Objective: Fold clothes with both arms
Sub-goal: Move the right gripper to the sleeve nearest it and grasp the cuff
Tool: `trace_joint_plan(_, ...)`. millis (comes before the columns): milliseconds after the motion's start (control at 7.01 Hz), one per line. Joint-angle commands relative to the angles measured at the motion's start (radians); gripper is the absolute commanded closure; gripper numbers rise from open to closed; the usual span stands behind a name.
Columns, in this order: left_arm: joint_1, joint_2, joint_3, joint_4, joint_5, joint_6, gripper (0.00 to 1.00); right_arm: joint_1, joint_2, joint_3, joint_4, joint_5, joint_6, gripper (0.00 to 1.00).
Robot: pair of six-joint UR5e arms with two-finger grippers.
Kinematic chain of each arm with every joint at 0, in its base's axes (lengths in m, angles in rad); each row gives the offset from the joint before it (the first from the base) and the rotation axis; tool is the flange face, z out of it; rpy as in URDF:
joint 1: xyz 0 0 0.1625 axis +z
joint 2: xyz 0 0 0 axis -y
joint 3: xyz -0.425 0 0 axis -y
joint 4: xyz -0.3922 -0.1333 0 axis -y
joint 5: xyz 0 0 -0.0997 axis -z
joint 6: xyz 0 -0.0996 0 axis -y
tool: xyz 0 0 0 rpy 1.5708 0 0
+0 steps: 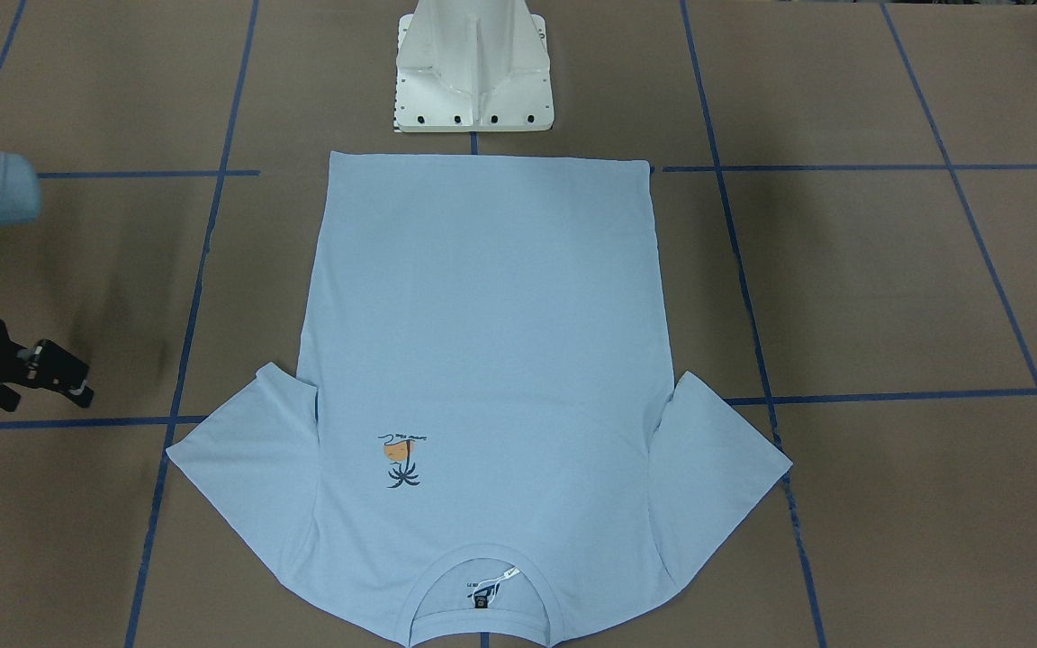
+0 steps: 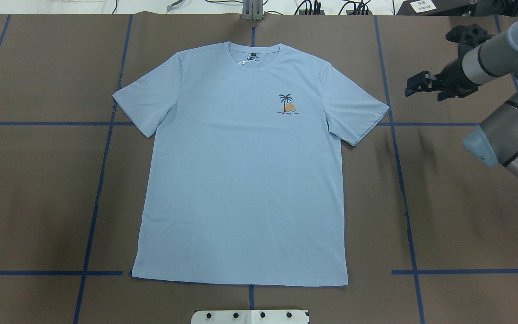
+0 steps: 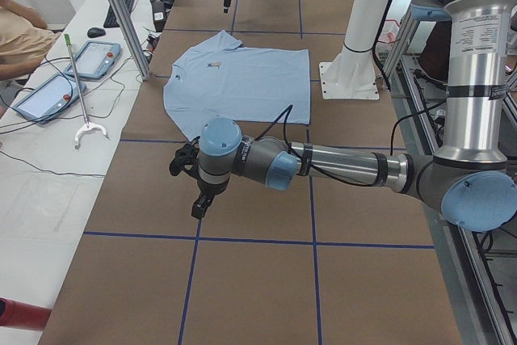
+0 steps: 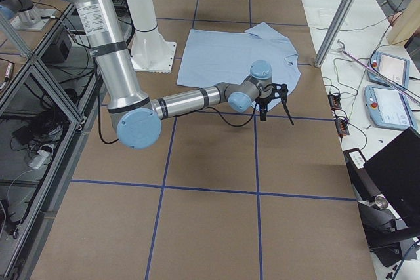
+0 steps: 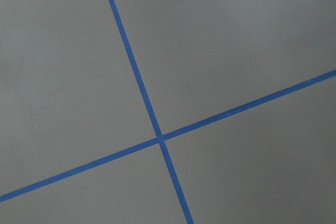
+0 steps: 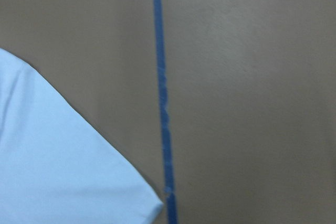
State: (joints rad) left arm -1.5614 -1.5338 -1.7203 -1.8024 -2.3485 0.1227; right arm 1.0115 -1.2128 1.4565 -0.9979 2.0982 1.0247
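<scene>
1. Workpiece. The T-shirt [image 2: 241,180] lies spread flat on the worktop [image 2: 38,202], front face up and unfolded. In the overhead view its collar [image 2: 254,49] points to 12 o'clock and its hem to 6 o'clock, toward the white pedestal base [image 1: 473,81]. Both sleeves are spread out. The neck label [image 2: 253,56] shows inside the collar. The chest print [image 2: 287,105] sits at about 1 o'clock from the shirt's centre.

2. Right arm [image 2: 502,58]. The right end effector [image 4: 277,120] hangs above bare worktop at the shirt's 3 o'clock side in the overhead view, near the sleeve [image 2: 358,112] but apart from it. Its fingers are spread and released, and they grasp nothing. The right wrist view shows that sleeve's corner lying just beside a blue tape line [image 6: 163,103].

3. Left arm [image 3: 347,166]. The left end effector [image 3: 198,204] hangs over bare worktop, well apart from the shirt (it shows only in the left side view). Whether it is released or clenched cannot be told. The left wrist view shows only brown worktop and two crossing tape lines.
</scene>
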Motion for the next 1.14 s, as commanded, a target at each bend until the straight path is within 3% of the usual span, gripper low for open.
trace_joint_plan(0, 0.000, 0.001, -0.002, -0.002, 0.000, 0.000, 0.00, -0.066, 0.104, -0.092, 0.069, -0.123, 0.133, 0.02)
trace_joint_plan(143, -0.002, 0.003, -0.007, -0.002, 0.000, 0.000, 0.00, -0.082, 0.102, -0.158, 0.143, -0.130, 0.132, 0.03)
trace_joint_plan(428, -0.002, 0.003, -0.007, -0.002, 0.000, 0.000, 0.00, -0.085, 0.091, -0.196, 0.177, -0.132, 0.124, 0.07)
trace_joint_plan(713, -0.002, 0.004, -0.007, -0.002, -0.002, 0.000, 0.00, -0.097, 0.084, -0.194, 0.177, -0.132, 0.139, 0.31)
trace_joint_plan(998, -0.002, 0.004, -0.008, -0.002, -0.002, 0.000, 0.00, -0.105, 0.082, -0.194, 0.177, -0.130, 0.140, 0.41)
